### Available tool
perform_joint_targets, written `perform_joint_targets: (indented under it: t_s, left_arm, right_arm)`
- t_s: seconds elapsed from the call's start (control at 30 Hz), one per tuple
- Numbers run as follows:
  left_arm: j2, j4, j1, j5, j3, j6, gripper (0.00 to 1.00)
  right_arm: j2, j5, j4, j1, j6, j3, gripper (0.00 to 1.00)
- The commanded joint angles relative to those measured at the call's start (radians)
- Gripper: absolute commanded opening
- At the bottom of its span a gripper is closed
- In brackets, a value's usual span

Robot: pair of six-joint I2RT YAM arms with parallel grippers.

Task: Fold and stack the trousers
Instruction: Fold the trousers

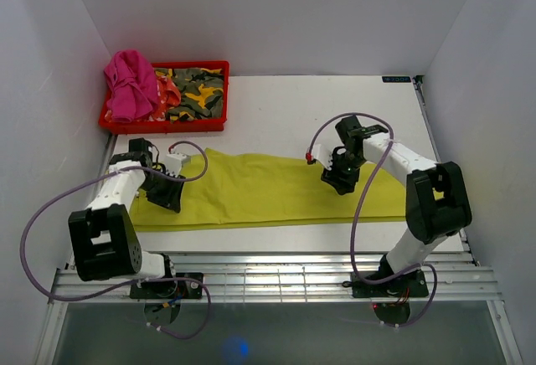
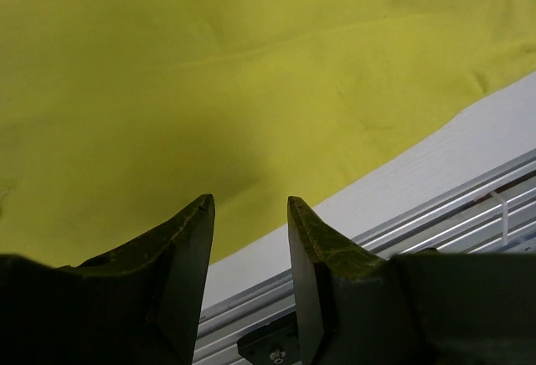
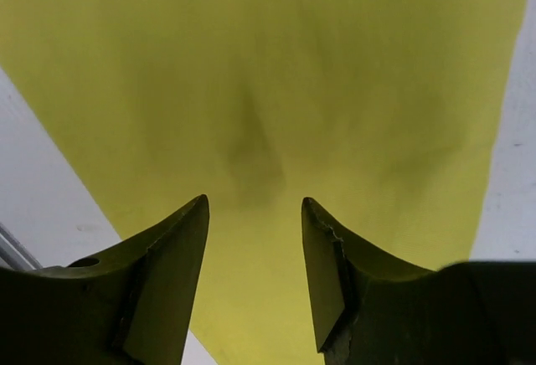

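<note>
The lime yellow-green trousers [image 1: 260,189] lie flat in a long band across the table, from near the left arm to near the right arm. Over their left end hovers my left gripper [image 1: 165,196], open, with nothing between its fingers. In the left wrist view the cloth [image 2: 209,89] fills the frame above the gripper [image 2: 249,202], near the trousers' front edge. My right gripper [image 1: 342,179] stands open above the right part of the trousers. The right wrist view shows cloth [image 3: 276,89] under the empty gripper [image 3: 254,202].
A red tray [image 1: 163,124] at the back left holds a pink garment [image 1: 130,84] and camouflage cloth [image 1: 195,90]. Slotted metal rails [image 1: 276,273] run along the table's near edge. White walls enclose the table on three sides.
</note>
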Motion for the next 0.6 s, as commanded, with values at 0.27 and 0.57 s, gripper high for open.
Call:
perform_joint_targets:
  t_s: [0.27, 0.57]
  left_arm:
    - [0.303, 0.2, -0.104, 0.054, 0.053, -0.071, 0.45]
    - [0.217, 0.04, -0.083, 0.172, 0.234, -0.082, 0.49]
  right_arm:
    - [0.161, 0.206, 0.202, -0.048, 0.139, -0.075, 0.45]
    - [0.142, 0.088, 0.068, -0.013, 0.197, 0.137, 0.42]
